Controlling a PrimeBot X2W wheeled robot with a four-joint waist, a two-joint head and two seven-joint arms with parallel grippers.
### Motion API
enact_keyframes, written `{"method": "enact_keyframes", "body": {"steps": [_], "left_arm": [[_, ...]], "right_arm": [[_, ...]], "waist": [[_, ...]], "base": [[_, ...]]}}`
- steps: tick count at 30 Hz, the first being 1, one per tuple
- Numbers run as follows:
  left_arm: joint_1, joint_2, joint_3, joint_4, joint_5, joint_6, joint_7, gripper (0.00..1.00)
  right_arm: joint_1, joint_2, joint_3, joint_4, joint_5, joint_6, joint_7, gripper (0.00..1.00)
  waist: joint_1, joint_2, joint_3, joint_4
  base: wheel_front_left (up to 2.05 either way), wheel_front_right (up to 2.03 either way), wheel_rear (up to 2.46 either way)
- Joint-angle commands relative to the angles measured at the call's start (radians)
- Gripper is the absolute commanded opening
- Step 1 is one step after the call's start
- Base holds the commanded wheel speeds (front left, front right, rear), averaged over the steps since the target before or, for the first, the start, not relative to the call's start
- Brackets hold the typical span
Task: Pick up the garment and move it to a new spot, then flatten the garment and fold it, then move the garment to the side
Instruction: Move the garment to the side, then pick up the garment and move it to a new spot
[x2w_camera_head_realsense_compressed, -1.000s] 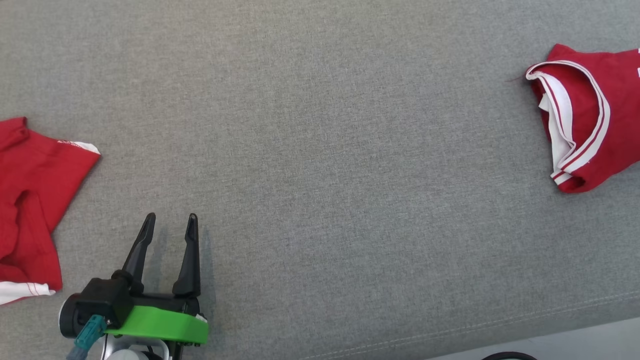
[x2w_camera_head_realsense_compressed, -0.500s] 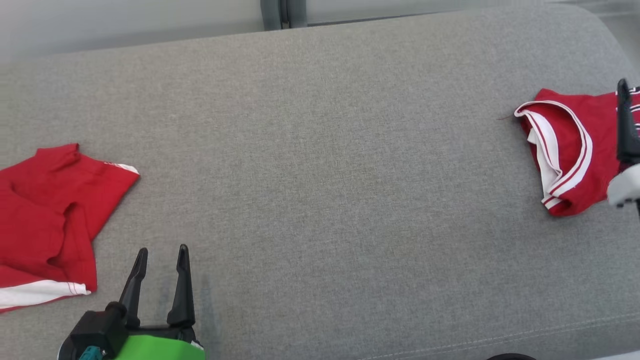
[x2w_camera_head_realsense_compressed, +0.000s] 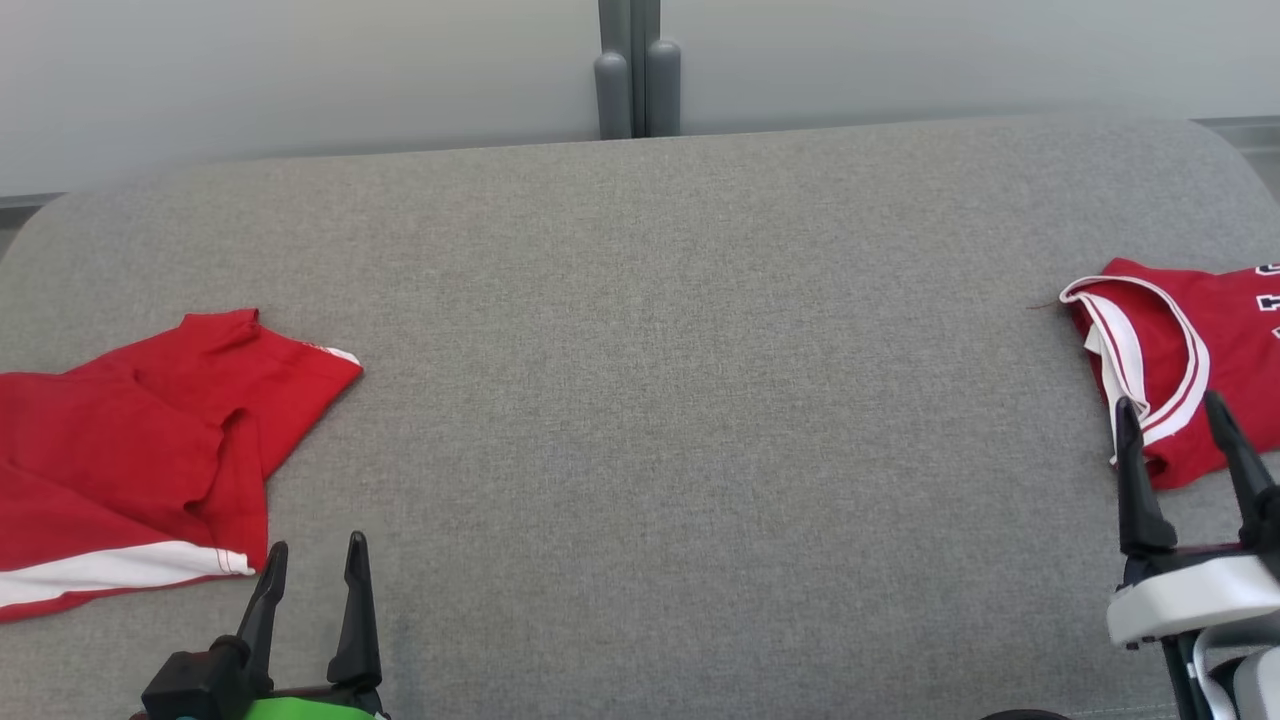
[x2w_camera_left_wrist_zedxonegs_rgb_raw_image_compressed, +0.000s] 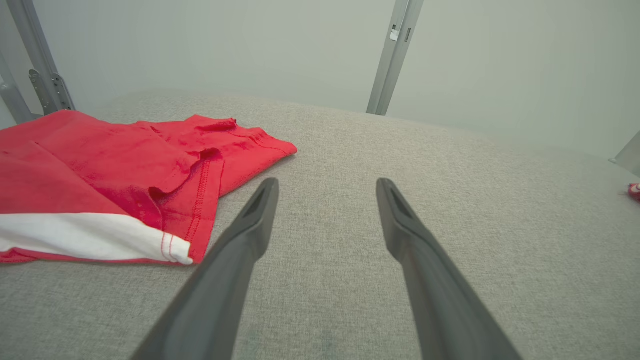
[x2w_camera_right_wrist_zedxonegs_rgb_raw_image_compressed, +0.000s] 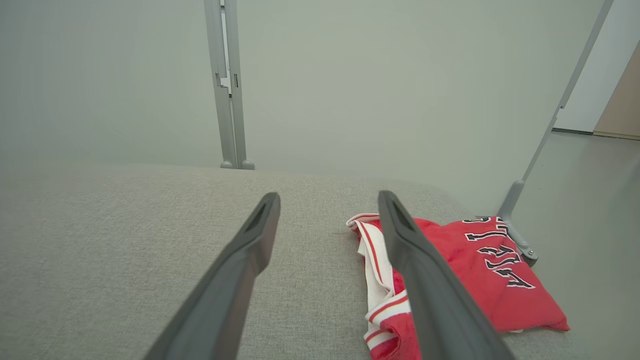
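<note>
Looked down on a grey pad (x2w_camera_head_realsense_compressed: 680, 400) backed by a pale wall (x2w_camera_head_realsense_compressed: 300, 70), with a grey post (x2w_camera_head_realsense_compressed: 636, 80) at top centre. Found a red shirt (x2w_camera_head_realsense_compressed: 130, 440) rumpled on the pad's left end, with a white band along its near hem, one sleeve spread toward the middle and its far left part cut off by the frame. Found a red jersey (x2w_camera_head_realsense_compressed: 1220, 340) folded on the right end, with white-and-red trim turned toward the middle; saw black lettering (x2w_camera_right_wrist_zedxonegs_rgb_raw_image_compressed: 495, 250) across its top in the right wrist view, without making out the word. Saw the two well apart, with bare grey between. Spotted the left gripper (x2w_camera_head_realsense_compressed: 316, 545) at the lower left, fingers pointing up the head view, jaws apart and holding nothing, tips just right of the shirt's white-banded corner. Found in the left wrist view the same gap between the fingers, with pad behind it and the shirt off to the left. Held those fingers clear above the pad. Spotted the right gripper (x2w_camera_head_realsense_compressed: 1170, 402) at the lower right, jaws likewise apart and empty, tips over the jersey's near edge. Saw in the right wrist view one finger crossing the jersey's trim and the other over bare pad. Neither touched cloth. Noted beyond the pad's right end a slanted grey leg (x2w_camera_right_wrist_zedxonegs_rgb_raw_image_compressed: 550, 130) and pale floor (x2w_camera_right_wrist_zedxonegs_rgb_raw_image_compressed: 590, 200).
</note>
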Motion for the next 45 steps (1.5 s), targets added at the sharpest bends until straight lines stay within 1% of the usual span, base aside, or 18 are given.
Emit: {"method": "enact_keyframes", "body": {"steps": [1,7,11,15,19,27,41,45], "left_arm": [[0.003,0.001,0.006,0.005,-0.001,-0.003,0.0,1.0],[0.035,0.001,0.027,0.031,-0.005,-0.003,0.0,1.0],[0.048,0.0,0.026,0.043,0.001,-0.003,0.0,1.0],[0.052,0.0,0.033,0.045,0.002,-0.003,0.0,1.0],[0.056,-0.001,0.035,0.043,0.003,-0.003,0.0,1.0],[0.054,-0.001,0.031,0.041,0.008,-0.003,0.0,1.0],[0.051,-0.001,0.028,0.035,0.009,-0.003,0.0,1.0],[0.045,-0.001,0.021,0.035,0.008,-0.003,0.0,1.0]], "right_arm": [[0.024,0.011,0.0,-0.004,-0.01,-0.002,-0.002,1.0],[0.104,0.083,0.014,0.01,-0.036,-0.002,-0.003,1.0],[0.148,0.118,0.021,0.033,-0.056,-0.002,-0.003,1.0],[0.166,0.141,0.018,0.04,-0.062,-0.002,-0.003,1.0],[0.155,0.146,0.019,0.044,-0.066,-0.002,-0.003,1.0],[0.132,0.132,0.029,0.043,-0.068,-0.002,-0.003,1.0],[0.135,0.14,0.043,0.049,-0.058,-0.002,-0.003,1.0],[0.141,0.14,0.039,0.048,-0.058,-0.002,-0.003,1.0]], "waist": [[0.0,0.0,-0.023,0.014],[0.0,0.0,-0.055,0.007],[0.0,0.0,-0.066,0.003],[0.0,0.0,-0.07,-0.001],[0.0,0.0,-0.075,-0.004],[0.0,0.0,-0.075,-0.002],[0.0,0.0,-0.073,0.005],[0.0,0.0,-0.073,0.018]], "base": [[0.0,0.0,0.0],[0.0,0.0,0.0],[0.0,0.0,0.0],[0.0,0.0,0.0],[0.0,0.0,0.0],[0.0,0.0,0.0],[0.0,0.0,0.0],[0.0,0.0,0.0]]}}
